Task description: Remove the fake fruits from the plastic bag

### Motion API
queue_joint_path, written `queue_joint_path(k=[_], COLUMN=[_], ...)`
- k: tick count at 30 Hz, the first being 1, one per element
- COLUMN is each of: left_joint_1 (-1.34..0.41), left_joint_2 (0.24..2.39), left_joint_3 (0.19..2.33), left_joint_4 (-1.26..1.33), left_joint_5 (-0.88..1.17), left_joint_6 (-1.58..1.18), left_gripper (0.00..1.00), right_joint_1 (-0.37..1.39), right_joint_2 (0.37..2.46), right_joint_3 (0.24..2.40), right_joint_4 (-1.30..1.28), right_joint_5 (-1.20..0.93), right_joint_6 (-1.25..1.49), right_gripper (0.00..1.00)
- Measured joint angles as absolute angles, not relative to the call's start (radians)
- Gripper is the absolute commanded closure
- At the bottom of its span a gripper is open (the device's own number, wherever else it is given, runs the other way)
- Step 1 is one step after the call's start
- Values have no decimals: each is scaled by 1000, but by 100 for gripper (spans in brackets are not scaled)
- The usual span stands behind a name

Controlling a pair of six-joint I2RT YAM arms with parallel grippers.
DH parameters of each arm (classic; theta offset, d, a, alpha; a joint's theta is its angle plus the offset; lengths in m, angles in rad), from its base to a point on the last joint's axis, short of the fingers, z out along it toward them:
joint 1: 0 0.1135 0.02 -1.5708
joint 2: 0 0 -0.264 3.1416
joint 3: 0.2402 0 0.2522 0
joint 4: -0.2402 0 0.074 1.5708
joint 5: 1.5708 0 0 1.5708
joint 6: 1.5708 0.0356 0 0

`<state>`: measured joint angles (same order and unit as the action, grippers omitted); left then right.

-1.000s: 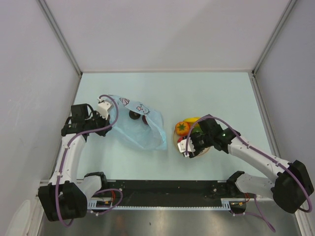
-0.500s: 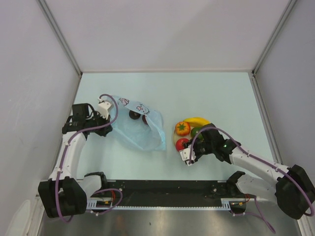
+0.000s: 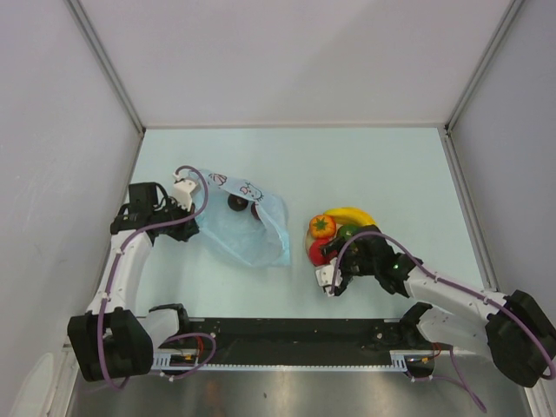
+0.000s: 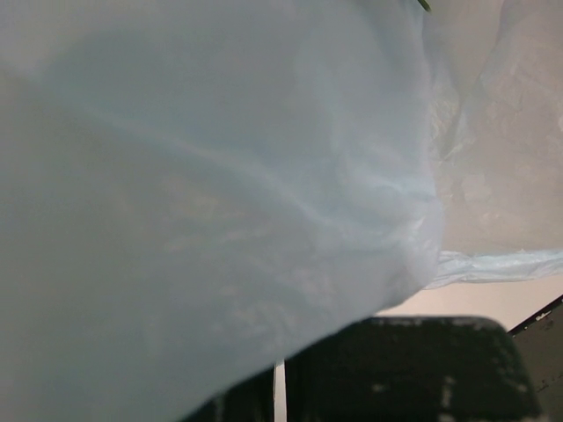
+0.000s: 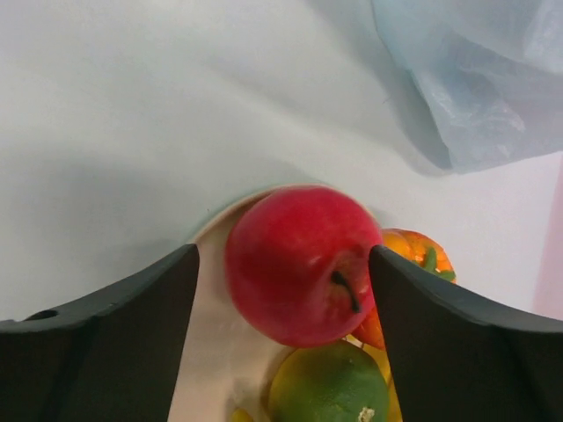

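Observation:
The light blue plastic bag [image 3: 248, 228] lies left of centre, and two dark round shapes [image 3: 236, 202] show through its far end. My left gripper [image 3: 184, 193] is shut on the bag's left edge. The bag fills the left wrist view [image 4: 220, 176], with the nearly closed left gripper [image 4: 281, 382] below it. The red apple [image 3: 320, 253], orange-red fruit [image 3: 322, 226], yellow banana [image 3: 349, 214] and green fruit [image 3: 347, 233] sit on the tan plate [image 5: 215, 352]. My right gripper [image 3: 331, 280] is open just near of the plate. In its wrist view the apple [image 5: 295, 264] lies between the spread fingers [image 5: 132, 308] of the right gripper [image 5: 283, 264].
Grey walls close the table on the left, far and right sides. The black rail with the arm bases [image 3: 287, 334] runs along the near edge. The bag's corner [image 5: 475, 88] lies close to the plate's left side.
My right gripper has opened wider beside the red apple on the plate. The left arm and bag have barely moved.

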<state>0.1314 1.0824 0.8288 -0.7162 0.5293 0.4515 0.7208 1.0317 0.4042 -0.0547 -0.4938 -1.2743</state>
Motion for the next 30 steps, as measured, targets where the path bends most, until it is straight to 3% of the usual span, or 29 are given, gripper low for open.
queue_joint_path(k=[3,10,17,22,25,26,30], left_joint_1=[132,132,133,133,133,133,133], left_joint_2=[1086,1086,1042,974,939,926,893], left_joint_3=[829,845,849,845,830,822,813], left_joint_4=[-716,-717,-706,-705,-700,-701,-701], left_joint_5=[533,563,613,641,651,653,661], left_joint_6=[449,443,403,388,381,378,371], left_gripper=[100,100,100,100,100,100,100], right_joint_1=[720,696,748,872,933,952,1001], right_joint_2=[970,782,903,1183,1298,1330,1439], right_joint_3=[398,455,639,915,1012,1031,1056], right_joint_4=[-56,-139,-88,33,142,179,302], right_joint_5=[-490,-527,-485,-432,-430,-430,-430], right_joint_6=[-1256,-1246,-1024,-768,-648,-614,-507], right_gripper=[4,0,1,10,21,30,40])
